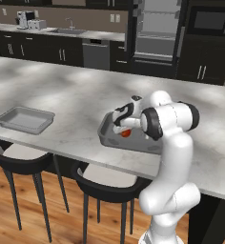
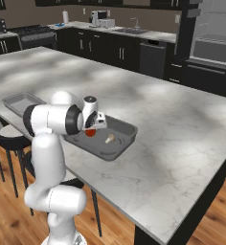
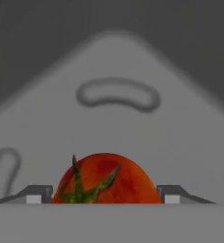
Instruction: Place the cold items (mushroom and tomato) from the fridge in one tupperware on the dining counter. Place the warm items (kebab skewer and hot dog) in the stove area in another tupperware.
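A red tomato (image 3: 107, 180) with a green stem sits between my gripper's (image 3: 102, 194) two fingertips, which lie against its sides. The gripper (image 1: 124, 127) hangs low inside a dark grey tupperware (image 1: 105, 136) near the front edge of the dining counter, with the tomato (image 1: 126, 133) just above the tray floor. From the right base view, the tomato (image 2: 90, 132) is under the gripper (image 2: 91, 128), and a small pale mushroom (image 2: 108, 139) lies in the same tupperware (image 2: 129, 131), just to the right of it. The kebab skewer and hot dog are out of view.
A second, lighter tupperware (image 1: 24, 119) stands further left on the marble counter (image 1: 76, 86). Black bar stools (image 1: 19, 157) line the counter's near edge. The fridge (image 1: 155, 38) stands open at the back, and the stove (image 2: 31, 31) is at the far left.
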You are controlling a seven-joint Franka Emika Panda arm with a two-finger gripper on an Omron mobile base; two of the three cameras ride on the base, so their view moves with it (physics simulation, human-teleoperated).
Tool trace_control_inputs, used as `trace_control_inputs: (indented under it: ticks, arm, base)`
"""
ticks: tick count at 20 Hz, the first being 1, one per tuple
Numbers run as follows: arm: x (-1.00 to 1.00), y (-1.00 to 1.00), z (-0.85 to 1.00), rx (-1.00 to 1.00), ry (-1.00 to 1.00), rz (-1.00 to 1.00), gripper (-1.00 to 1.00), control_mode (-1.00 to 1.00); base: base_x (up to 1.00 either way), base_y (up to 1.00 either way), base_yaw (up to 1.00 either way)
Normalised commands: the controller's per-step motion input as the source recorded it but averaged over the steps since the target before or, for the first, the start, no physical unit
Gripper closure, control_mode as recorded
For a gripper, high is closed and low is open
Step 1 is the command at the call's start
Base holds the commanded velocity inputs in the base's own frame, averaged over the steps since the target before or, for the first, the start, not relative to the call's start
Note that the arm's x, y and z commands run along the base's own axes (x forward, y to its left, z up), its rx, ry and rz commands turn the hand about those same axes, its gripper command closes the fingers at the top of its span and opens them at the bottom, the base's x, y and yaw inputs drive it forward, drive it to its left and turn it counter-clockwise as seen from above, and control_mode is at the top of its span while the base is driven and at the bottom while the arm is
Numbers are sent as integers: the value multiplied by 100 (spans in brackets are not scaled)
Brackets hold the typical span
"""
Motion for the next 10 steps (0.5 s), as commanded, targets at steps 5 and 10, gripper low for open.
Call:
trace_control_inputs:
  ticks: [5,10]
  arm:
    - [46,0,-24,0,0,0,100,-100]
    - [6,-13,-2,3,-2,-2,-100,-100]
  base:
    - [0,0,0]
    - [0,0,0]
